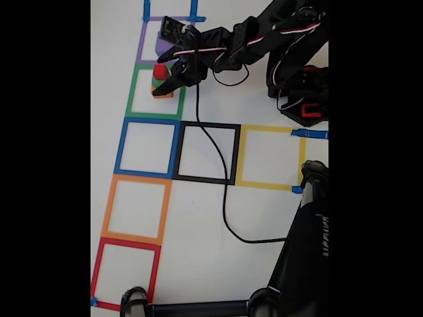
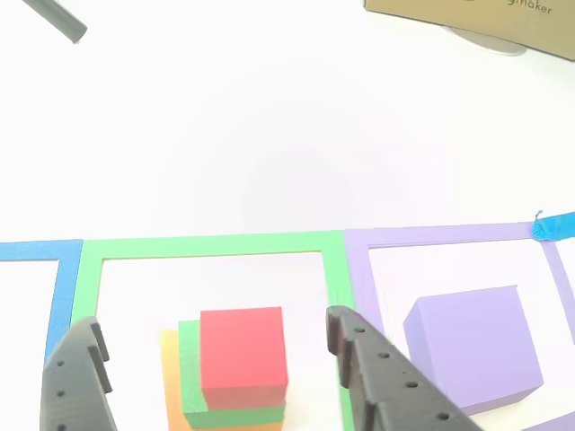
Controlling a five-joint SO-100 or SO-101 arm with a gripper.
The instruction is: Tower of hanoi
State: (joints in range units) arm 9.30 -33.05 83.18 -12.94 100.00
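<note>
White worktop [image 1: 264, 218] marked with taped square outlines in several colours. In the fixed view the black arm [image 1: 264, 36] reaches in from the upper right, its pincer [image 1: 165, 84] over the green tape square [image 1: 156, 92].

Stack inside the green square — orange cube [image 2: 171, 377] at the bottom, green cube [image 2: 190, 368] on it, red cube [image 2: 243, 357] on top. The purple cube [image 2: 472, 346] sits alone in the neighbouring purple tape square [image 2: 431, 238], apart from the stack.

In the other view, the pincer [image 2: 216, 346] is spread open: one dark finger [image 2: 76, 382] left of the stack, the other [image 2: 377, 377] right of it — neither touching the red cube, gaps on both sides. A black cable [image 1: 225, 198] trails across the worktop through the black tape square [image 1: 207, 153].
</note>
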